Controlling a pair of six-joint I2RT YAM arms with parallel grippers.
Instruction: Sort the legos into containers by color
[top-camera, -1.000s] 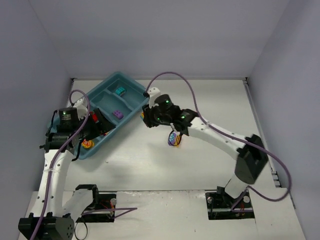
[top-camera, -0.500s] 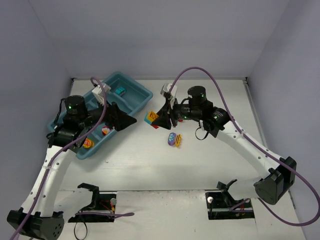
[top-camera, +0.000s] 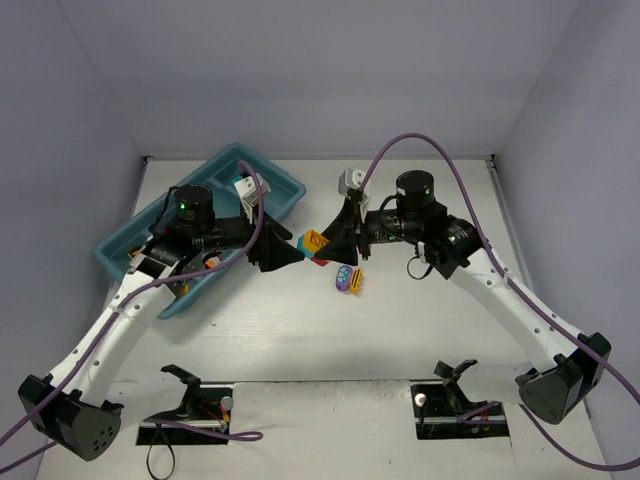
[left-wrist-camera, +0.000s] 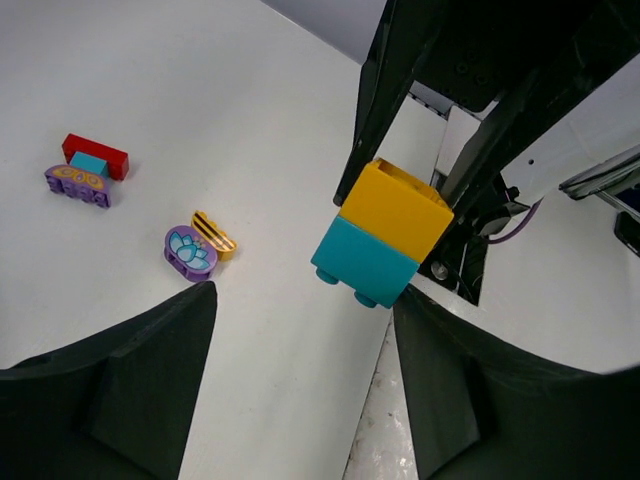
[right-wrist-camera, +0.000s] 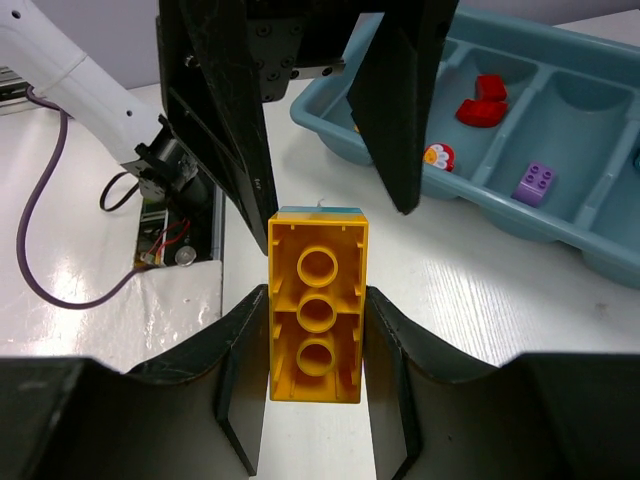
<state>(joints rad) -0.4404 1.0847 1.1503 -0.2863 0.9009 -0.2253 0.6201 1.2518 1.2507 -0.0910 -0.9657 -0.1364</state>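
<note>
My right gripper (top-camera: 335, 235) (right-wrist-camera: 317, 305) is shut on an orange-yellow lego (right-wrist-camera: 317, 300) (left-wrist-camera: 397, 208) with a teal lego (left-wrist-camera: 363, 262) stuck to its far end, and holds the pair (top-camera: 317, 243) above the table. My left gripper (top-camera: 288, 255) (left-wrist-camera: 300, 330) faces the teal end, open, its fingers on either side of it and closing. The teal-blue tray (top-camera: 128, 238) (right-wrist-camera: 600, 120) lies to the left. Its containers hold red pieces (right-wrist-camera: 480, 98), a flower piece (right-wrist-camera: 437, 155) and a purple lego (right-wrist-camera: 535, 183).
On the table below the held pair lie a purple flower piece (left-wrist-camera: 188, 250) (top-camera: 343, 279) beside a yellow piece (left-wrist-camera: 213, 233). Farther off is a red brick (left-wrist-camera: 95, 152) with a small teal piece and a purple piece (left-wrist-camera: 78, 185) against it. Both arms crowd the middle.
My left gripper left the tray and swung right to the held pair, its jaws narrowing a little. My right gripper lifted the orange-and-teal pair and turned it toward the left gripper.
</note>
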